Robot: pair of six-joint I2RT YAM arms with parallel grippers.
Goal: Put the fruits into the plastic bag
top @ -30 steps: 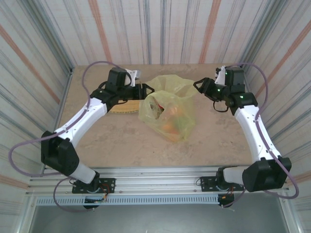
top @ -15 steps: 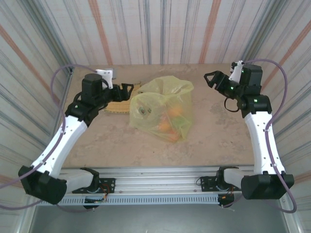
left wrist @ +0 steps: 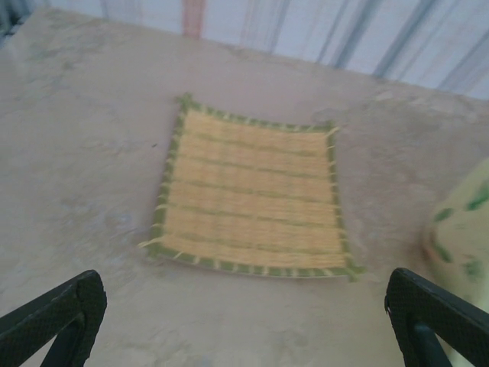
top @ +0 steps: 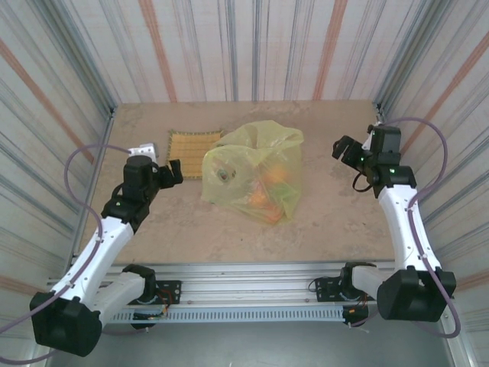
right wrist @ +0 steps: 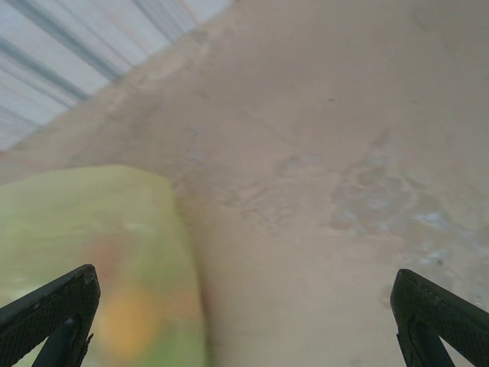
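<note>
Both arms have pulled back from the plastic bag (top: 256, 172), which lies mid-bench with the fruits (top: 263, 195) inside. The left fingers (left wrist: 57, 313) gape wide and empty, near the woven mat (left wrist: 252, 202). The right fingers (right wrist: 53, 310) are also spread, holding nothing. The left wrist view shows the mat's green edging; overhead, orange fruits show through the plastic.

I log: mat (top: 194, 144), square, yellow woven, green-edged, lying flat at the far left-centre of the table (top: 229, 229), which is mottled beige. Walls (top: 252, 46), striped, on three sides. Rail (top: 252, 279), metal, along the near edge.
</note>
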